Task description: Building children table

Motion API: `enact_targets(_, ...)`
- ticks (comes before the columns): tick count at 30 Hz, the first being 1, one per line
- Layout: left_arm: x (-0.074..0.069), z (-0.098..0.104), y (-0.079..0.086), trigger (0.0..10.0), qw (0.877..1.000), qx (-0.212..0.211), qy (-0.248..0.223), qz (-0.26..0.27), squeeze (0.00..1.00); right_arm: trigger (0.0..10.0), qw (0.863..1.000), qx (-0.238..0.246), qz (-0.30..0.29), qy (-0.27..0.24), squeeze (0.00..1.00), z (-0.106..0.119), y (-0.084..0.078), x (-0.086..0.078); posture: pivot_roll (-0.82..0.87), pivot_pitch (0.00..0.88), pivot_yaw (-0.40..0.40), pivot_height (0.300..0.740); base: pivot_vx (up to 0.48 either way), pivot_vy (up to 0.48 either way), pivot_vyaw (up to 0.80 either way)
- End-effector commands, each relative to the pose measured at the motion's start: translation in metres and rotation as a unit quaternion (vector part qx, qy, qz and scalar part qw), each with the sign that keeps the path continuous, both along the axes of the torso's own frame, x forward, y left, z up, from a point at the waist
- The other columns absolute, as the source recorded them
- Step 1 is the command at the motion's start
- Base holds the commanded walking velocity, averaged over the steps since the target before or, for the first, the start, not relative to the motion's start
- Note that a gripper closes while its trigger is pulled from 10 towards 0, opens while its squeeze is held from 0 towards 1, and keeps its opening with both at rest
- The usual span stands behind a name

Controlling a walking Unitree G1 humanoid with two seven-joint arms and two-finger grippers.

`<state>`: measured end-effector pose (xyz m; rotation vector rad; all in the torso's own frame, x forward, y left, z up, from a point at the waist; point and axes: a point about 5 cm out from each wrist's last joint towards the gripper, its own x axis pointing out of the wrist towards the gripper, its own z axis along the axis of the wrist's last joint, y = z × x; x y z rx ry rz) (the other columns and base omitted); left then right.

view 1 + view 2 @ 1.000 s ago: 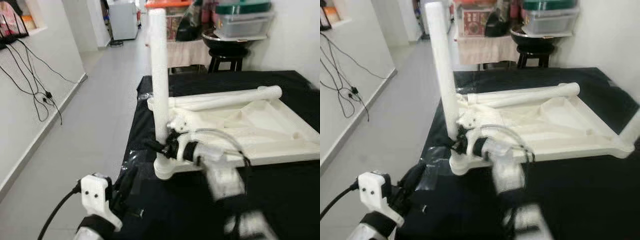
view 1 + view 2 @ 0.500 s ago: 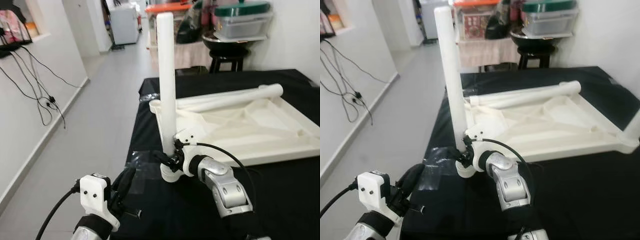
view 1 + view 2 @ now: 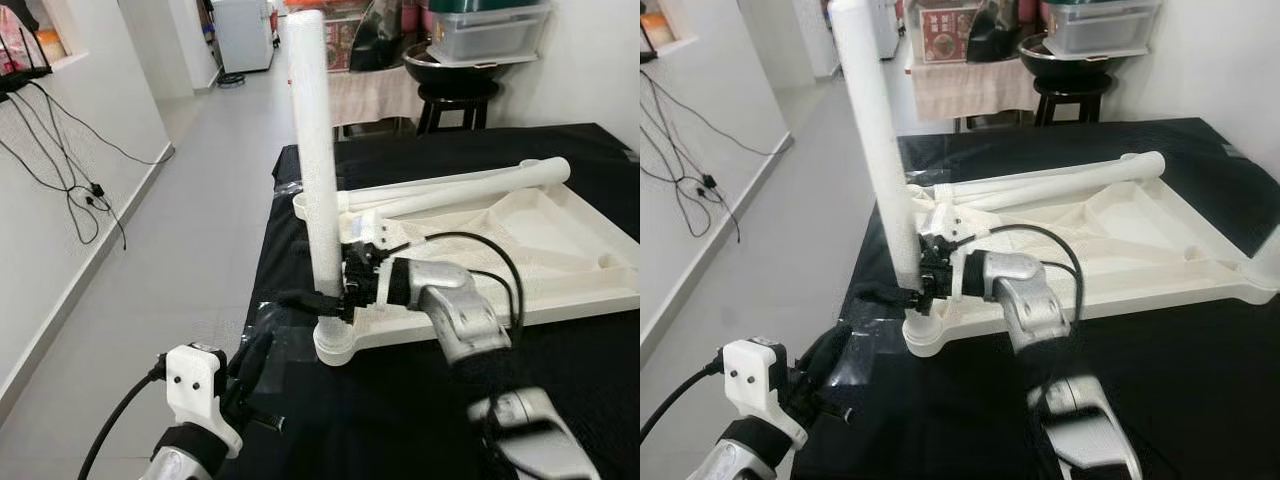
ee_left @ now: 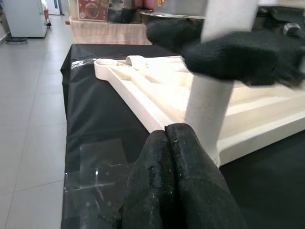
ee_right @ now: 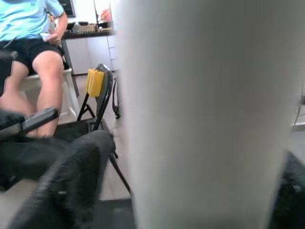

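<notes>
Presently the white table leg point(image 3: 318, 190) stands upright at the near left corner of the inverted white tabletop point(image 3: 560, 250), its foot seated in the round corner socket point(image 3: 335, 342). The tabletop lies underside up on the black-covered bench point(image 3: 560, 400). A 2nd leg point(image 3: 460, 187) lies flat along the far rim of the tabletop, not yet fitted.

Right gripper point(image 3: 320, 300): its 2 black fingers straddle the lower part of the upright leg, just above the socket, 1 finger on each side. The right wrist view shows the leg point(image 5: 205, 114) hard up against the camera, with a black finger point(image 5: 71, 176) at each side. The fingers appear closed on the leg; actual pad contact cannot be confirmed, only that they flank it closely.

Left gripper point(image 3: 255, 365): raised over the near edge of the bench, fingers pressed together and holding nothing, as the left wrist view confirms point(image 4: 178, 162). It points toward the base of the leg and sits near it, apart from it.

Governing relation: the long axis of the leg runs vertical, square to the tabletop, while the right gripper reaches it horizontally from the robot's right. Judgement: any seating or twisting must act along or about that vertical axis. The right arm is the arm in position; the left is farther from the socket and disengaged.

A seated person point(image 5: 33, 43) is visible in the background of the right wrist view.
</notes>
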<state>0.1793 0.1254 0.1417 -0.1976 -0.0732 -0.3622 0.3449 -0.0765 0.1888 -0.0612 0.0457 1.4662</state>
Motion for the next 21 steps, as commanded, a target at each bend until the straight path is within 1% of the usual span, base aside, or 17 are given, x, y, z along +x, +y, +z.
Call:
enact_targets(1, -0.001, -0.004, 0.003, 10.0, 1.0, 0.016, 0.013, 0.001, 0.0, 0.0, 1.0, 0.011, 0.025, 0.001, 0.0, 0.004, 0.013, 0.002, 0.05, 0.0, 0.088, 0.74, 0.0, 0.0, 0.0)
enact_targets(5, -0.001, -0.004, 0.002, 10.0, 1.0, 0.015, 0.013, 0.001, 0.0, 0.0, 1.0, 0.007, 0.027, 0.004, 0.0, 0.004, 0.013, 0.006, 0.05, 0.0, 0.085, 0.74, 0.0, 0.0, 0.0)
enact_targets(8, -0.001, -0.004, 0.002, 10.0, 1.0, 0.014, 0.014, 0.003, 0.0, 0.0, 1.0, -0.001, 0.024, 0.003, 0.0, 0.001, 0.01, 0.007, 0.05, 0.0, 0.085, 0.74, 0.0, 0.0, 0.0)
enact_targets(9, -0.001, -0.004, 0.002, 10.0, 1.0, 0.013, 0.014, 0.003, 0.0, 0.0, 1.0, -0.004, 0.018, -0.001, 0.0, -0.002, 0.007, 0.007, 0.05, 0.0, 0.085, 0.74, 0.0, 0.0, 0.0)
enact_targets(10, 0.0, -0.004, 0.002, 10.0, 1.0, 0.012, 0.014, 0.004, 0.0, 0.0, 1.0, -0.008, -0.003, -0.006, 0.0, -0.008, 0.001, 0.006, 0.04, 0.0, 0.085, 0.74, 0.0, 0.0, 0.0)
enact_targets(13, 0.0, -0.003, 0.002, 10.0, 1.0, 0.011, 0.014, 0.003, 0.0, 0.0, 1.0, -0.009, -0.021, -0.009, 0.0, -0.012, -0.004, 0.005, 0.04, 0.0, 0.085, 0.74, 0.0, 0.0, 0.0)
enact_targets(15, 0.0, -0.002, 0.003, 10.0, 1.0, 0.01, 0.014, 0.003, 0.0, 0.0, 0.998, -0.02, -0.065, -0.008, 0.0, -0.022, -0.01, 0.001, 0.02, 0.015, 0.082, 0.74, 0.0, 0.0, 0.0)
enact_targets(16, 0.0, -0.002, 0.004, 10.0, 1.0, 0.009, 0.014, 0.004, 0.0, 0.0, 0.988, -0.024, -0.152, 0.0, 0.0, -0.033, -0.01, 0.0, 0.03, 0.024, 0.073, 0.74, 0.0, 0.0, 0.0)
enact_targets(17, 0.0, -0.002, 0.004, 10.0, 1.0, 0.009, 0.015, 0.004, 0.0, 0.0, 0.976, -0.027, -0.216, 0.005, 0.0, -0.04, -0.011, -0.001, 0.03, 0.024, 0.073, 0.74, 0.0, 0.0, 0.0)
enact_targets(18, 0.0, -0.002, 0.004, 10.0, 1.0, 0.009, 0.015, 0.004, 0.0, 0.0, 0.976, -0.027, -0.216, 0.005, 0.0, -0.04, -0.011, -0.001, 0.03, 0.024, 0.073, 0.74, 0.0, 0.0, 0.0)
enact_targets(19, -0.001, -0.001, 0.004, 10.0, 1.0, 0.009, 0.015, 0.004, 0.0, 0.0, 0.967, -0.029, -0.254, 0.009, 0.0, -0.043, -0.011, -0.001, 0.03, 0.024, 0.073, 0.74, 0.0, 0.0, 0.0)
enact_targets(20, -0.001, -0.001, 0.006, 10.0, 1.0, 0.009, 0.015, 0.004, 0.0, 0.0, 0.942, -0.032, -0.33, 0.044, 0.0, -0.059, 0.0, -0.018, 0.02, 0.043, 0.086, 0.74, 0.0, 0.0, 0.0)
enact_targets(21, -0.001, -0.001, 0.006, 10.0, 1.0, 0.009, 0.015, 0.004, 0.0, 0.0, 0.942, -0.032, -0.33, 0.044, 0.0, -0.059, 0.0, -0.018, 0.02, 0.043, 0.086, 0.74, 0.0, 0.0, 0.0)
